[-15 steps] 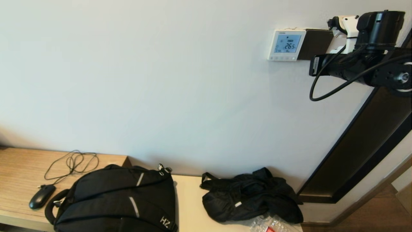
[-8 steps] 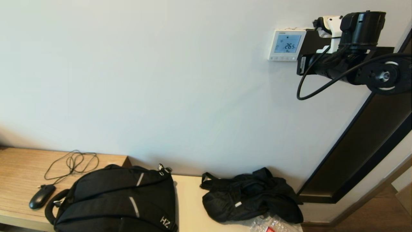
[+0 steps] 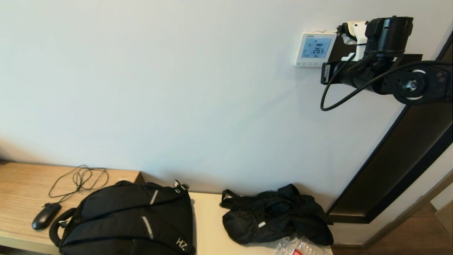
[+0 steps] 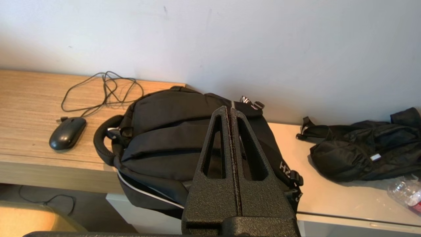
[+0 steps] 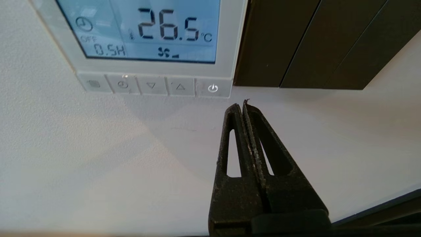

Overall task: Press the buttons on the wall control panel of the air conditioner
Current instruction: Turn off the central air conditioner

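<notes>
The right gripper (image 5: 242,104), jaws closed on nothing, hovers just below the control panel (image 5: 230,70). From there it could miss the buttons (image 5: 212,88) and jab bare wall.

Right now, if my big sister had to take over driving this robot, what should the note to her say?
Right gripper: shut, tip just short of the air conditioner's wall control panel, near the power button at the end of the buttons row, beside the dark brown plate.
Left gripper: shut, parked well back from the black backpack.
Screen reads 26.5.
Done: arm is lined up close.
Left: touch and press the buttons; no press is visible yet.
</notes>
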`<state>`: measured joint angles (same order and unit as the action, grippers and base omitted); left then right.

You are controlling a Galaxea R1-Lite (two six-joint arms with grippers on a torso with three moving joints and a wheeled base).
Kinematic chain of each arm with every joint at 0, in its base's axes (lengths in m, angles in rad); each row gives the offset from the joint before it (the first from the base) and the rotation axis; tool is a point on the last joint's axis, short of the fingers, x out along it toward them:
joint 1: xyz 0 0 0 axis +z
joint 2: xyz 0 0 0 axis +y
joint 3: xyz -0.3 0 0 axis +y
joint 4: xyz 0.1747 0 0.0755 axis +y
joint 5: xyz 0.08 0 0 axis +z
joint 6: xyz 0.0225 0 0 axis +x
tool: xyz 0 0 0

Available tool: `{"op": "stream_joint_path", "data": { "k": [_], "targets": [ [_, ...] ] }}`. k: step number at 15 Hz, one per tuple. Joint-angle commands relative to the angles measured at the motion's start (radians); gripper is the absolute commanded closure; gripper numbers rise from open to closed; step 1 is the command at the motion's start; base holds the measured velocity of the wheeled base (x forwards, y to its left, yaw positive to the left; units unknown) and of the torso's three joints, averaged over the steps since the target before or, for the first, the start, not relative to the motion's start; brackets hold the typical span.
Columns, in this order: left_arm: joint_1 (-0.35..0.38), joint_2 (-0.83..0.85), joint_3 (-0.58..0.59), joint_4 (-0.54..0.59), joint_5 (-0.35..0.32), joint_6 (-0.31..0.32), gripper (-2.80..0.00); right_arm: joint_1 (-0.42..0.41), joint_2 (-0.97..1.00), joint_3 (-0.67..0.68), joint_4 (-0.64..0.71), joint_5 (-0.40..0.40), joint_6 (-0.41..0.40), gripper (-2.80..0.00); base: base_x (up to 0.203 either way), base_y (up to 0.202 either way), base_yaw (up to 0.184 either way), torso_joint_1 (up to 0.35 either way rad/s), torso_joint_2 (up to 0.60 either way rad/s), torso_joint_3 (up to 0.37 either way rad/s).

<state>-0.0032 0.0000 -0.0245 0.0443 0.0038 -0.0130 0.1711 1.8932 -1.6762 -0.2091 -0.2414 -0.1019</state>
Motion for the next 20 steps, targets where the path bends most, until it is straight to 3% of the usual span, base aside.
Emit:
{"op": "stream_joint_path", "data": {
  "k": [1,13,20],
  "targets": [
    [0.000,-0.002,0.000,0.000,0.001,-0.001,0.00,0.001,0.009,-0.020,0.000,-0.002,-0.001,0.00,0.000,0.000,0.000,0.000,0.00,0.000],
    [0.000,-0.002,0.000,0.000,0.001,-0.001,0.00,0.013,0.049,-0.071,0.011,-0.009,-0.001,0.00,0.000,0.000,0.000,0.000,0.00,0.000],
    [0.000,-0.002,0.000,0.000,0.001,-0.001,0.00,0.011,-0.011,-0.025,0.009,-0.009,-0.001,0.00,0.000,0.000,0.000,0.000,0.00,0.000]
  ]
}}
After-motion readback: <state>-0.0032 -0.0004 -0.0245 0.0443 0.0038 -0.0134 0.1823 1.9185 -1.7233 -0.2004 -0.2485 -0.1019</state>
